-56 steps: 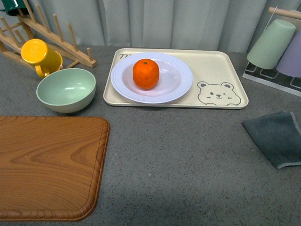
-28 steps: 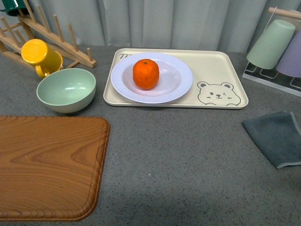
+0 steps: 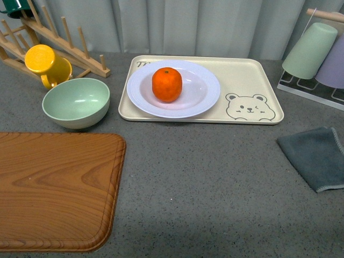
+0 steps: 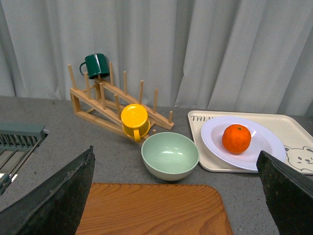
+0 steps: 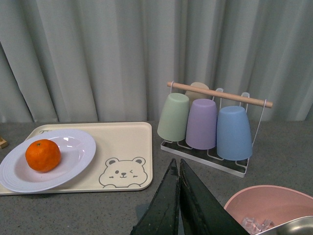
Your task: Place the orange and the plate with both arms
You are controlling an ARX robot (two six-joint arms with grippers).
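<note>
The orange (image 3: 166, 84) rests in the middle of the white plate (image 3: 201, 99), which sits on the left half of the beige bear tray (image 3: 247, 75). Neither arm shows in the front view. In the left wrist view the orange (image 4: 236, 138) and the plate (image 4: 266, 147) lie far ahead; my left gripper (image 4: 181, 196) is open, its dark fingers (image 4: 58, 196) wide apart above the wooden board (image 4: 151, 210), holding nothing. In the right wrist view the orange (image 5: 43, 155) sits on the plate (image 5: 73, 161); my right gripper (image 5: 177, 164) is shut on nothing, well short of the tray (image 5: 129, 142).
A pale green bowl (image 3: 76, 102) stands left of the tray, with a yellow mug (image 3: 47, 64) on a wooden rack (image 3: 64, 40) behind. A wooden board (image 3: 54, 188) fills the front left. At right are a cup rack (image 3: 314, 56), a grey cloth (image 3: 317, 156) and a pink bowl (image 5: 269, 205).
</note>
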